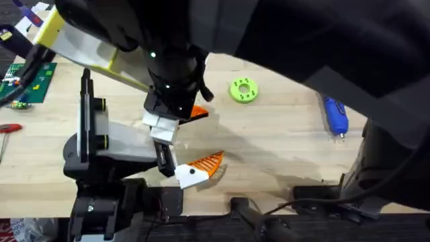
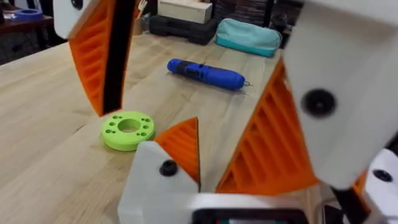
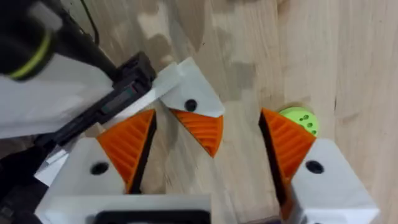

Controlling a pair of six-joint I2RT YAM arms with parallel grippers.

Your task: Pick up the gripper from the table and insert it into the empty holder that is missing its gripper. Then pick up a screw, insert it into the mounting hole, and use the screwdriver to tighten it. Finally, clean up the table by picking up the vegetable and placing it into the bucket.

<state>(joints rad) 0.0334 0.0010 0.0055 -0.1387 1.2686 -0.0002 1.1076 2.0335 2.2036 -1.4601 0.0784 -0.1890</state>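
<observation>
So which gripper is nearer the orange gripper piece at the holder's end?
Left, probably. The left gripper sits low, the orange gripper piece one of its own open fingers. The right gripper hangs above, looking down, open fingers framing it from farther off.

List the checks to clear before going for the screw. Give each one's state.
1. Gripper piece at the holder's black bracket: ok; fully seated, cannot tell.
2. Left gripper open: ok.
3. Right gripper open: ok.
4. Mounting hole empty: cannot tell; a dark spot shows on the piece's white base.
5. Screwdriver lying free on the table: ok.
6. Green ring apart from the holder: ok.
</observation>
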